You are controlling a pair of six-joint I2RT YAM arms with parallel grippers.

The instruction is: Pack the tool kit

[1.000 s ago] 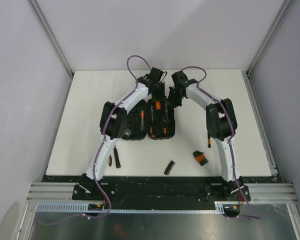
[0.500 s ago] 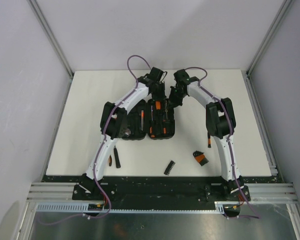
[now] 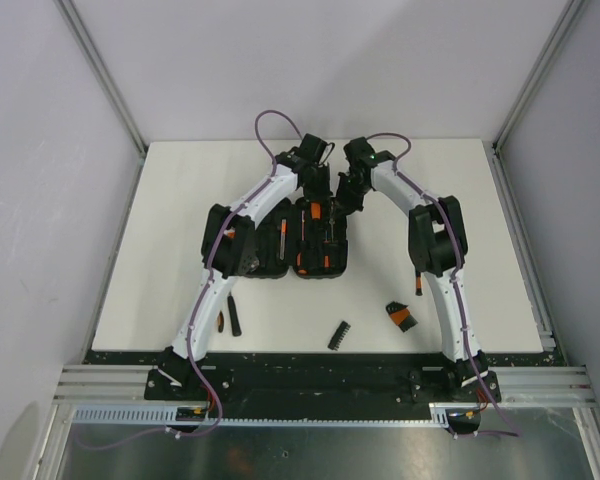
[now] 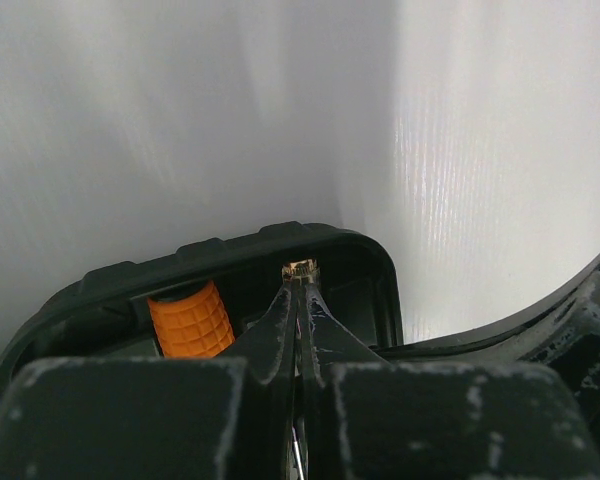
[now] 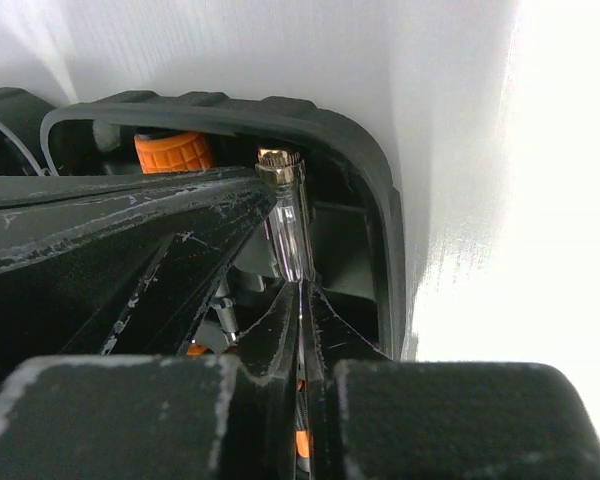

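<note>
At far end of open black case (image 3: 316,243): right tool (image 5: 300,292) clenched empty, tips on clear-handled screwdriver (image 5: 290,228); left tool (image 4: 300,285) clenched, tips at its brass cap (image 4: 300,268); orange handle (image 4: 190,320) inside.

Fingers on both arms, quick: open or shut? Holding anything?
Left gripper: fingers closed, holding nothing, tips at the brass cap of the clear tool.
Right gripper: fingers closed, holding nothing, tips on the clear tool.

The left pincer (image 3: 325,195) and right pincer (image 3: 348,200) meet tip to tip over the far right corner of the open case (image 3: 320,262). The right pincer is shut empty, its tips on a clear-handled tool (image 5: 290,220) that bars that gap. On the near surface (image 3: 180,200) lie loose tools (image 3: 339,335); its far and side stretches lie open.
</note>
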